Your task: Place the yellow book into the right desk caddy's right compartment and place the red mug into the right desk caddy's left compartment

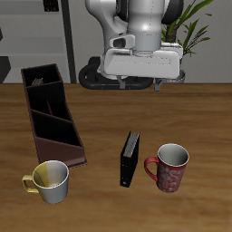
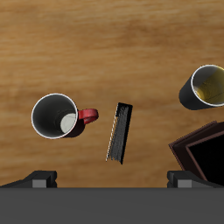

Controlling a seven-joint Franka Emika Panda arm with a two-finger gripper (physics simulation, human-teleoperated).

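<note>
Gripper [image 1: 139, 83], apparently open and empty, hangs high above the table; the red mug [image 1: 169, 168] stands upright, ready for grasping, well apart from the caddy [image 1: 53, 115].

even, bright light (soft shadows), sharp, no glare.

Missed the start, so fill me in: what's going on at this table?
Nothing is being handled yet. The gripper hangs open above the table, holding nothing. The red mug stands upright on the wood near the front edge, beside a dark book standing on edge. The right desk caddy sits apart from both, with a yellow-and-white mug by its near end.
</note>
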